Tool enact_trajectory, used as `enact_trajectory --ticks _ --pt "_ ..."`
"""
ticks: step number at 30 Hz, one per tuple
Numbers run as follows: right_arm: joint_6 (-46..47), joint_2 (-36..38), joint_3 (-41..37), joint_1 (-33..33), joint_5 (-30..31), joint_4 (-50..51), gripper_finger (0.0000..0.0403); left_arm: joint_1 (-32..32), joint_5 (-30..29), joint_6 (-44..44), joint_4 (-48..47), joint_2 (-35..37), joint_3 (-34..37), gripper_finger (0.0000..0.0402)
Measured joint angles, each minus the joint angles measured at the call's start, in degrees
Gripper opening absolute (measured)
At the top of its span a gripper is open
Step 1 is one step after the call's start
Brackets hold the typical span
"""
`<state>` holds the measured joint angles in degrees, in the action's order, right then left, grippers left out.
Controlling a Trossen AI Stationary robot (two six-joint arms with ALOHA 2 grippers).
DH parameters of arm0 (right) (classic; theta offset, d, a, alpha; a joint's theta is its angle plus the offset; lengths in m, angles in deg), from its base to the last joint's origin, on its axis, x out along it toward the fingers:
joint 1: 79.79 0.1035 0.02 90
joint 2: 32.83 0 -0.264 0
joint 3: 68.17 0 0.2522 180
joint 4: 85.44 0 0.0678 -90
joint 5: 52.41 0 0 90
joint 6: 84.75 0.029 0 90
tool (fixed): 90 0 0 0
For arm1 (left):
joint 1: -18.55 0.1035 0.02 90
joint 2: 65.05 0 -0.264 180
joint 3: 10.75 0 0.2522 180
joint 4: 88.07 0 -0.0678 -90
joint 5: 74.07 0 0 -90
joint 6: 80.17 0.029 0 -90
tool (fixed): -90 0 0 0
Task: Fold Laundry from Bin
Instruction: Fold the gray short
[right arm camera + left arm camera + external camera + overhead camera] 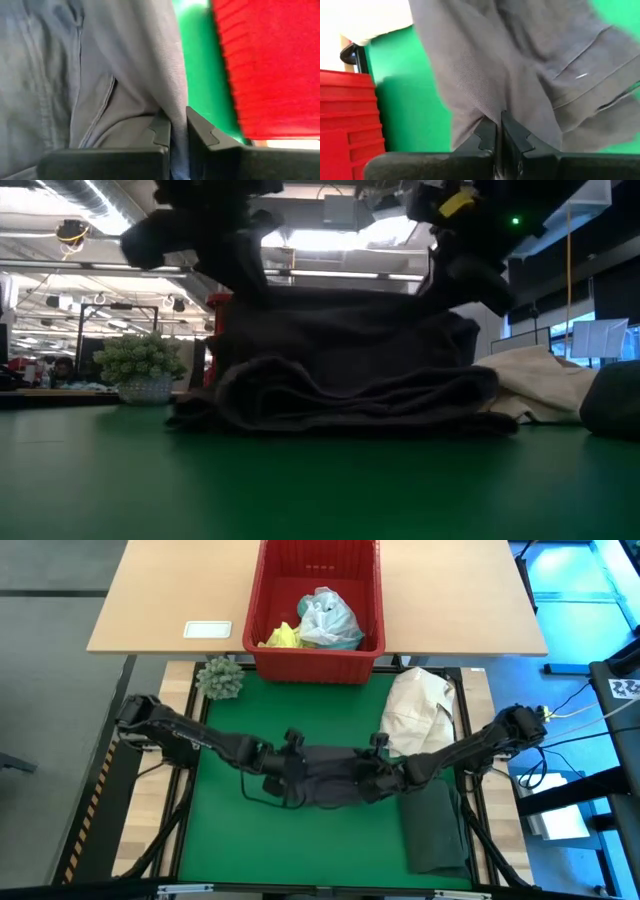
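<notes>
Grey soft cloth garment (pixel 340 375) fills the front of the low view, half lifted and half lying in folds on the green tabletop (pixel 290 840). Both end effectors hold it by its upper edge. On the left wrist view, the left end effector (pixel 498 131) has its two dark fingers pressed narrow together with a fold of the grey cloth pinched between them. On the right wrist view, the right end effector (pixel 178 127) is closed the same way on another fold of this garment.

From above, the garment (pixel 325 780) is a dark bundle at the middle of the green tabletop, on the near side of the bright red rectangular plastic bin (pixel 318 660) and well apart from it. Its long axis runs from one arm to the other, parallel to the near side of the bin. The left end effector (pixel 283 762) is at one end of this axis and the right end effector (pixel 382 762) at the other, so each arm is equally near to its own end.

I judge that the coming move depends on keeping this held edge straight between the two grips while the cloth is laid down or folded over.

Inside the bin there remain a bright yellow garment (pixel 282 636) and a light turquoise-blue garment (pixel 330 622). Another dark green-black cloth (pixel 435 825) lies flat on the tabletop, far from the bin on the right arm's side.
</notes>
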<state>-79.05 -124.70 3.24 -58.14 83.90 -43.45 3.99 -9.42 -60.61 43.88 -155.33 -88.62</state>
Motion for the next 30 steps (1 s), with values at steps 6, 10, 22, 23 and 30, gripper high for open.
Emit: enact_trajectory --ticks 6,10,22,23,30 --pt "0.4 -2.6 0.0 3.3 -2.5 -4.5 0.0022 -6.2 -2.9 -3.8 0.4 0.0 0.4 0.0000" --pt "0.5 -3.0 0.0 3.5 -1.9 -5.4 0.0022 -8.0 -5.8 -4.8 0.3 -0.5 0.4 0.0000" --pt "-4.6 -2.8 3.5 -0.8 7.5 -3.2 0.0022 -2.3 -14.4 1.5 0.3 -0.5 0.4 0.0000" --pt "-4.8 -2.8 3.7 -0.9 6.6 -3.1 0.0022 -2.1 -14.4 1.8 0.3 -0.5 0.4 0.0000" --pt "-4.7 -2.8 6.2 -0.8 3.5 -1.4 0.0101 -1.9 -14.2 3.5 1.2 -0.5 0.4 0.0000"
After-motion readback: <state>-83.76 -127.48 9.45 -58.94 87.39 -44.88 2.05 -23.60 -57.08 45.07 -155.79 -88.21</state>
